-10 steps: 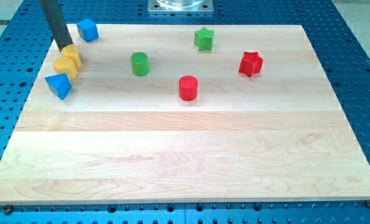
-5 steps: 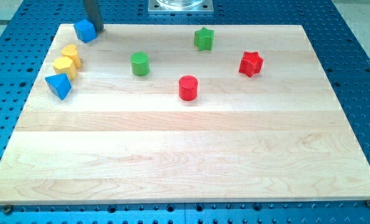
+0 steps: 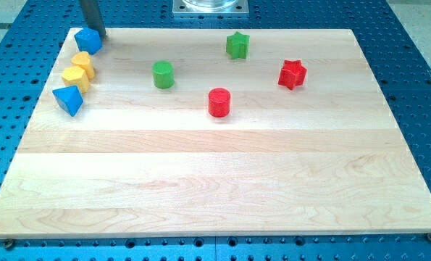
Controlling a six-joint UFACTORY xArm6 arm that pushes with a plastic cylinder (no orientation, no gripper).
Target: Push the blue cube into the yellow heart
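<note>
The blue cube [image 3: 88, 40] sits at the board's top left corner. My tip [image 3: 98, 33] is right against the cube's upper right side. Two yellow blocks lie touching just below the cube: the upper one [image 3: 82, 64] and the lower one [image 3: 75, 76]. The upper one is the yellow heart. A small gap separates the cube from the upper yellow block.
A blue triangle [image 3: 68, 100] lies below the yellow blocks near the wooden board's [image 3: 201, 181] left edge. A green cylinder [image 3: 162, 74], green star [image 3: 237, 45], red cylinder [image 3: 219, 102] and red star [image 3: 292, 74] stand further to the right.
My tip went from beside the yellow blocks to the cube's upper right. It then pushed the cube left and slightly down, toward the yellow blocks. Other blocks have not moved.
</note>
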